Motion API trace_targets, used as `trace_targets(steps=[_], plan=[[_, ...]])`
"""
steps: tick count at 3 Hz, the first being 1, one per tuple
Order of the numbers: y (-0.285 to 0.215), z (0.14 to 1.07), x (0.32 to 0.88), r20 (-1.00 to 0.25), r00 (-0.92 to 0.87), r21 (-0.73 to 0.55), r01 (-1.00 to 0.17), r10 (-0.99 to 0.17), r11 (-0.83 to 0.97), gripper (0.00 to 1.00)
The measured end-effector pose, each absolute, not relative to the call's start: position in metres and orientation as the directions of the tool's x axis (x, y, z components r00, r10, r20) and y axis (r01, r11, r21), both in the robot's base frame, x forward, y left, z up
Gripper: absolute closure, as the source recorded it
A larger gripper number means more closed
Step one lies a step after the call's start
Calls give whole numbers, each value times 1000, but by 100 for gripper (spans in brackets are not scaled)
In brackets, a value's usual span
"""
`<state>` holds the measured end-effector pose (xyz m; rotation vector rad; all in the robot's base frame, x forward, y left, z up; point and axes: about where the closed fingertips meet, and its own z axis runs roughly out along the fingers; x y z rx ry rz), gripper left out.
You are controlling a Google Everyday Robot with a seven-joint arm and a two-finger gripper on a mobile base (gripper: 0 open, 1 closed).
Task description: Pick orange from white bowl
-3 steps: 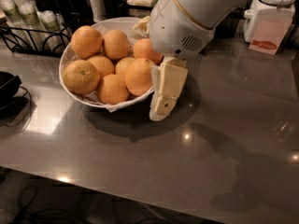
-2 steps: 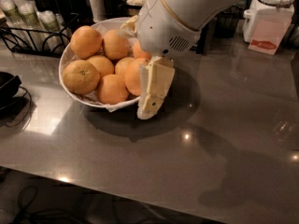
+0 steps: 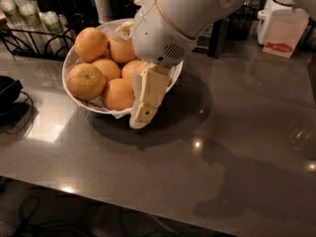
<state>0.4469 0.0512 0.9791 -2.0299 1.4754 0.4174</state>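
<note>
- Since the earlier frame the gripper has moved to the left; it now hangs over the right near rim of the white bowl, pointing down, just beside the fruit.
- It is open, and no fruit is seen in its hold.
- The orange lies at the left near side of the bowl, in the same place as before. It is round, so no long axis shows; its dark stem dimple faces up and a little toward the near side.
- It touches neighbour fruits on its right and far sides.
- The grey counter is open to the right and near of the bowl. A black wire rack stands far left.
</note>
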Motion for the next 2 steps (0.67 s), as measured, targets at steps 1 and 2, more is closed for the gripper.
trace_targets(steps=[1,2], plan=[[89,974,451,-622,343,-270,-938,-704,-218,0],[107,976,461,-687,292,-258,-954,-666,-153,0]])
